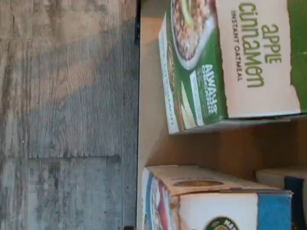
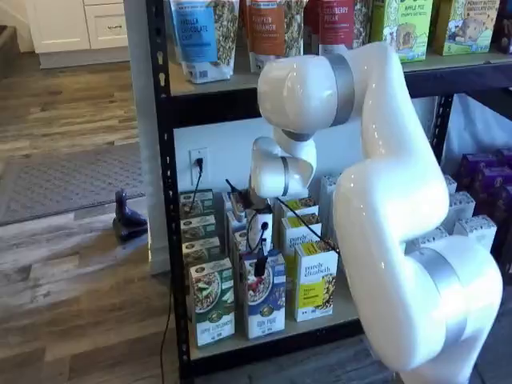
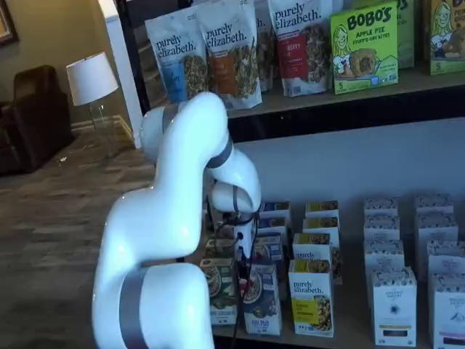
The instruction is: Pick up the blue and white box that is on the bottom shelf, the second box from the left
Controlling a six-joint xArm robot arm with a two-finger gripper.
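Observation:
The blue and white box (image 2: 266,302) stands at the front of the bottom shelf (image 2: 340,314), between a green-and-white carton (image 2: 212,310) and a yellow-and-white carton (image 2: 316,282). It shows in both shelf views (image 3: 261,302) and partly in the wrist view (image 1: 216,203), beside the green-and-white "apple cinnamon" carton (image 1: 230,62). My gripper (image 2: 261,264) is down by the blue and white box and holds nothing. Its black fingers are wide open. In a shelf view the gripper (image 3: 245,251) is partly hidden by my arm and cables.
More cartons stand in rows behind the front ones. White-and-purple boxes (image 3: 394,305) fill the shelf's right side. The upper board carries pouches (image 3: 234,51) and a green Bobo's box (image 3: 365,47). A black rack post (image 2: 166,200) stands left. Wood floor (image 1: 62,115) lies below.

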